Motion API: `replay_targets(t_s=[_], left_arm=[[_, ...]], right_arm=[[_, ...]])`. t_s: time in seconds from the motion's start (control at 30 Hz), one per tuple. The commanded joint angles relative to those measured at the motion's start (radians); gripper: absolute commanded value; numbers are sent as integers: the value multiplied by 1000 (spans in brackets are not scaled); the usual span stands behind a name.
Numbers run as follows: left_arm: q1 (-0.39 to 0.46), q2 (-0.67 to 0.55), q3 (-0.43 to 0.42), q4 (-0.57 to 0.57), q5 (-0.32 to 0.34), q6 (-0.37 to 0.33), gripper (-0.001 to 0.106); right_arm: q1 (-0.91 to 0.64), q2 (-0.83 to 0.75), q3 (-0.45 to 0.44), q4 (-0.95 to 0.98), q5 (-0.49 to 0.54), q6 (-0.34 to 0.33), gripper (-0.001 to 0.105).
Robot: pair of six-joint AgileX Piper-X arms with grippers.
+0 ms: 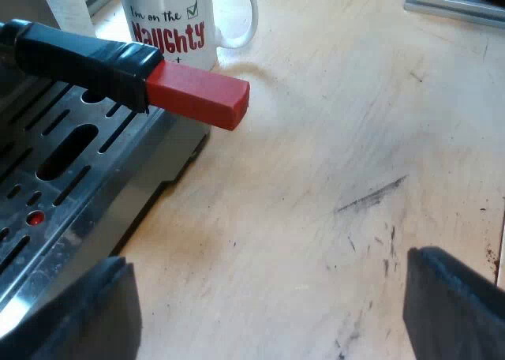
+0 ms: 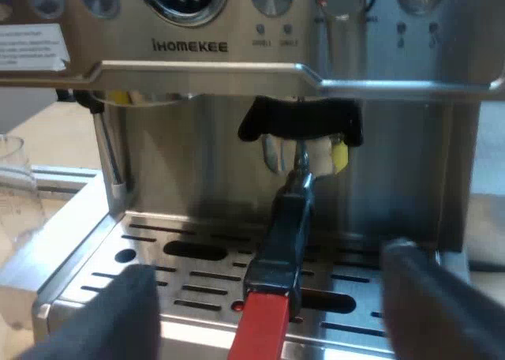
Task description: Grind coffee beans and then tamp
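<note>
1. Hovering over the scuffed pale wooden table [image 1: 339,186], our left gripper [image 1: 264,309] has its jaws spread wide with nothing between them, just beside the slotted steel drip tray [image 1: 47,178].
2. Our right gripper [image 2: 272,305] faces the front of the brushed-steel espresso machine [image 2: 371,178]. Its jaws are also wide apart, one on each side of the handle's red end and clear of it.
3. The metal holder with the dark handle ending in red [image 2: 282,226] sits locked into the machine's front under a black collar. Its handle reaches out over the drip tray, and in the left wrist view the red tip overhangs the tray's edge above the table.
4. Past that red tip stands a white ceramic mug with red "Naughty" lettering [image 1: 170,20], upright on the table close to the machine.
5. Beside the machine's far side we see part of a clear measuring glass [image 2: 16,186].
6. Farthest off, the machine's panel carries round dials and the name "iHOMEKEE".
</note>
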Motion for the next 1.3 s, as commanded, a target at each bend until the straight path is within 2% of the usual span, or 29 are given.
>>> replay_targets(t_s=[0.03,0.07,0.3,0.37,0.43,0.53,0.63,0.67,0.73,0.97,1.1,1.3], left_arm=[[-4,-15,-5,-12,9,-10,71],[-4,-18,-5,-12,13,-10,71],[-4,-98,-5,0,19,-10,71],[-4,-118,-5,6,21,-12,71],[-4,-141,-5,11,21,-15,71],[-4,-167,-5,24,21,-15,71],[-4,-175,-5,31,36,-23,71],[-4,-175,-5,35,41,-31,71],[-4,-175,-5,39,42,-34,71],[-4,-175,-5,41,40,-34,71],[-4,-175,-5,41,40,-34,71],[-4,-175,-5,41,40,-34,71]], right_arm=[[1,-24,-70,169,-42,47,68],[1,-25,-78,196,-58,61,67],[-1,-25,-201,488,-182,312,67],[-12,-25,-225,555,-212,356,67],[-51,-25,-267,678,-292,467,67],[-116,-25,-313,778,-387,543,67],[-154,-25,-329,801,-433,543,67],[-194,-18,-350,812,-485,543,67],[-217,-3,-370,821,-522,539,67],[-293,102,-458,841,-660,540,67],[-303,167,-500,882,-661,534,67],[-319,227,-506,881,-685,532,67]])
